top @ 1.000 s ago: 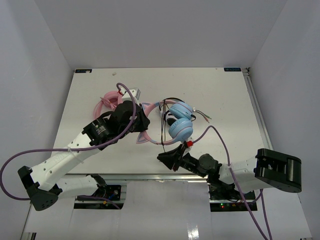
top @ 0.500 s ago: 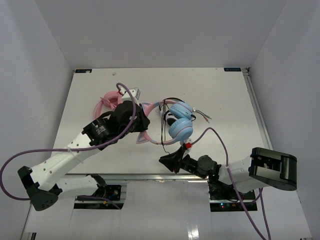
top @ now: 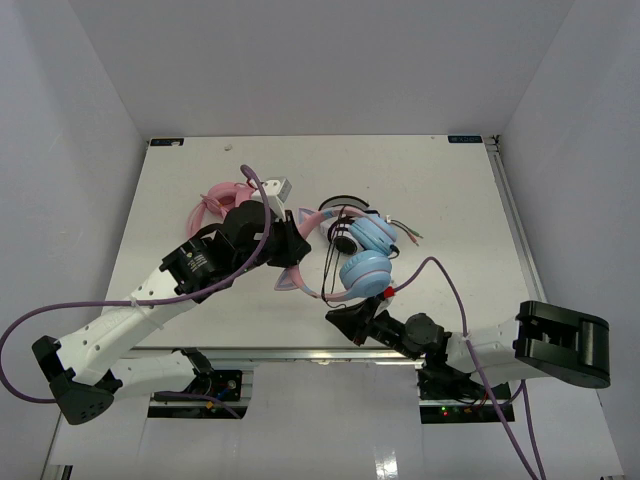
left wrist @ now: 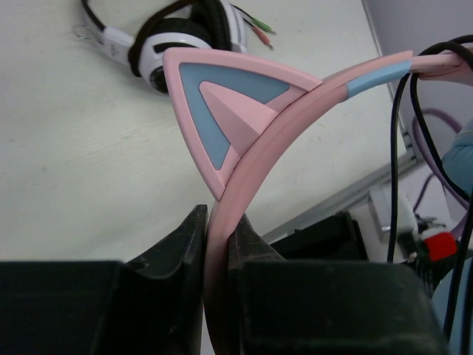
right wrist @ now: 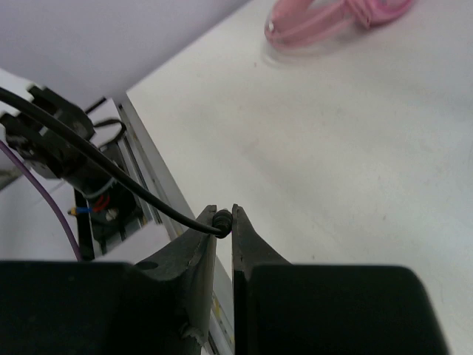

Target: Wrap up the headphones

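Headphones (top: 365, 268) held from two sides at the middle of the desk (top: 450, 190).
The blue ear cups sit right of the left gripper (left wrist: 216, 222), which pinches the pink headband (left wrist: 310, 92) just below a cat ear (left wrist: 222, 103). Nearer the front edge, the right gripper (right wrist: 224, 218) is pressed together on the thin dark cable (right wrist: 111, 174).

From high at the near side you look down on the whole white table (top: 450, 190). Wrist cameras look low and close: left shares the pink-banded, blue-cupped cat-ear headphones (left wrist: 229, 103), right the far-left all-pink headphones (right wrist: 325, 18).
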Controlling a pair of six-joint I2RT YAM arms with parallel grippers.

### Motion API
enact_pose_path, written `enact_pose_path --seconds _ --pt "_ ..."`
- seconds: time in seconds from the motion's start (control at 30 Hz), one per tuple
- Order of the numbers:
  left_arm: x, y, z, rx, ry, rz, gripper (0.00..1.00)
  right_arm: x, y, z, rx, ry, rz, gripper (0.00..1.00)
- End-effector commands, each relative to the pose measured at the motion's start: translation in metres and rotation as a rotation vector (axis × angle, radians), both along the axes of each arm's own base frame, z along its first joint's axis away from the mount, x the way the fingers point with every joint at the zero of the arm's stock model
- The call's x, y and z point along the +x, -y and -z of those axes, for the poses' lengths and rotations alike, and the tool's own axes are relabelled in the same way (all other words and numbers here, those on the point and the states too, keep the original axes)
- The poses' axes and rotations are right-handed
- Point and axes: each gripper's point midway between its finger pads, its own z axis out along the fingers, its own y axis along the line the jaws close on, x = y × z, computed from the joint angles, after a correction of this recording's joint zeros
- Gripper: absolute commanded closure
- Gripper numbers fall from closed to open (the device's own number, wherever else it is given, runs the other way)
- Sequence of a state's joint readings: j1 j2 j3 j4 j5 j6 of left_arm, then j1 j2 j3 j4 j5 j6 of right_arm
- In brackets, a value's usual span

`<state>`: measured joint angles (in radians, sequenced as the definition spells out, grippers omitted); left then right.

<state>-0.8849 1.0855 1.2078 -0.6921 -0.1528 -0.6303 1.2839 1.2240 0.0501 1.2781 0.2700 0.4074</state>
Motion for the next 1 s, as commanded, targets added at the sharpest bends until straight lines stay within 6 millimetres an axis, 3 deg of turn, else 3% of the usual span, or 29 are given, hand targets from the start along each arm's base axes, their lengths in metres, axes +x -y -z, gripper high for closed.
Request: enact_pose_path --seconds 0.0,0.2,0.47,0.63,0.97 --pt "-0.029 0.032 -0.045 -0.157 0.086 0.265 1.00 0.013 0.020 -0.035 0.100 0.091 0.099 0.92" --pt "-0.036 0.036 -0.051 -0.109 0.169 0.401 1.00 0.024 0.040 -0.041 0.071 0.097 0.187 0.92" --pt "-0.057 0.049 -0.085 -0.191 0.254 0.593 1.00 0.033 0.057 -0.036 -0.001 0.102 0.262 0.92" --pt "-0.076 0.055 -0.082 -0.174 0.298 0.769 1.00 0.043 0.064 -0.046 -0.062 0.104 0.328 0.92" --pt "-0.062 0.039 -0.040 0.111 0.392 0.878 1.00 0.048 0.083 -0.077 -0.050 0.125 0.386 0.92"
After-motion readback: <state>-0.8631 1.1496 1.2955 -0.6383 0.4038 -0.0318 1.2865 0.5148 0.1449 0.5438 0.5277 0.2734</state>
